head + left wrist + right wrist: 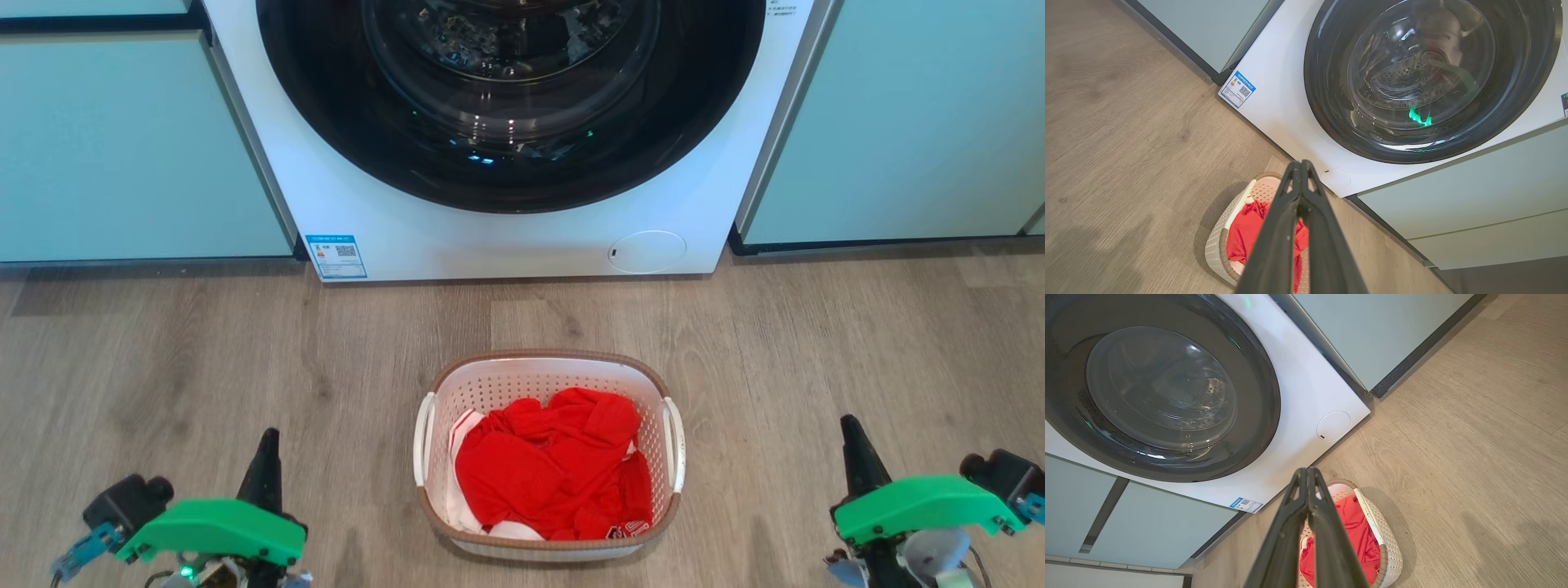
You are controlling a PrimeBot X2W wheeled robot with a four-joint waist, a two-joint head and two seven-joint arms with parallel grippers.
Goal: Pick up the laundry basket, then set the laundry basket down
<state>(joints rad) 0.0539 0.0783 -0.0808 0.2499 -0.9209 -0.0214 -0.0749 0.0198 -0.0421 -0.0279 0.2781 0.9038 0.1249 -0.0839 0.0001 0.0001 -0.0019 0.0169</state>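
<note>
Okay, laundry basket [506,385] sits on the wood floor [163,367] a little in front of the washer [522,241], red clothes [555,474] piled inside. I see my left gripper [268,441] off to the basket's left, fingers pressed together, nothing in them. My right gripper [851,429] is the same on the basket's right, fingers together, empty. Both are well apart from the basket's white handles [424,438]. Pale green cabinets [122,147] flank the washer.

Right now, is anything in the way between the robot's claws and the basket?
Nothing visible. Bare floor separates the laundry basket from the left gripper and the right gripper, both shut.
</note>
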